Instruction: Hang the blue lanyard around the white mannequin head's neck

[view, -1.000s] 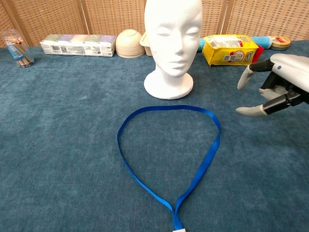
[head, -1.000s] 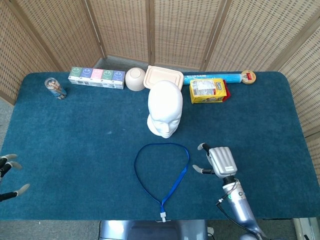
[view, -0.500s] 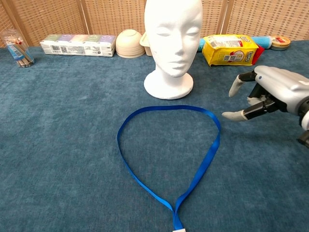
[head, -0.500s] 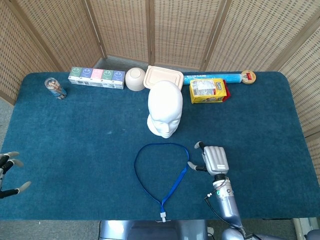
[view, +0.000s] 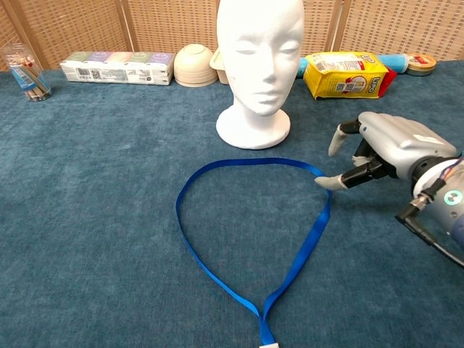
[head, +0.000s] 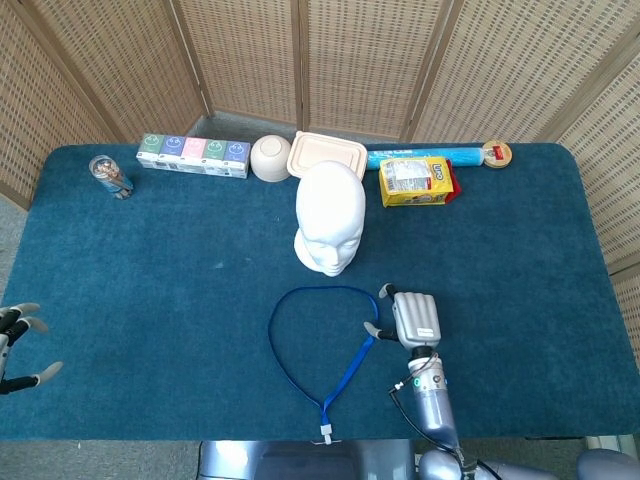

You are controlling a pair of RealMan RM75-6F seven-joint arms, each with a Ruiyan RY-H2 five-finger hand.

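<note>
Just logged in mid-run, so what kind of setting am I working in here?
Probably a staged test booth, not a home: a table covered in blue cloth, woven rattan screens around it, and unrelated props such as a white mannequin head and a yellow snack bag.

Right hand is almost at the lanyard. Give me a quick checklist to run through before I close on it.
1. Right hand holds nothing and its fingers are apart: ok.
2. Fingertip at the right edge of the blue lanyard: ok, but whether it touches the strap cannot tell.
3. Lanyard lies flat in an open loop on the blue table cover, untangled, clip end toward the robot: ok.
4. White mannequin head upright, just beyond the loop, nothing around its neck: ok.
5. Yellow packet and the other items along the far edge stand apart from the hand's path: ok.
6. Left hand at the table's left edge, away from the lanyard: ok.
</note>
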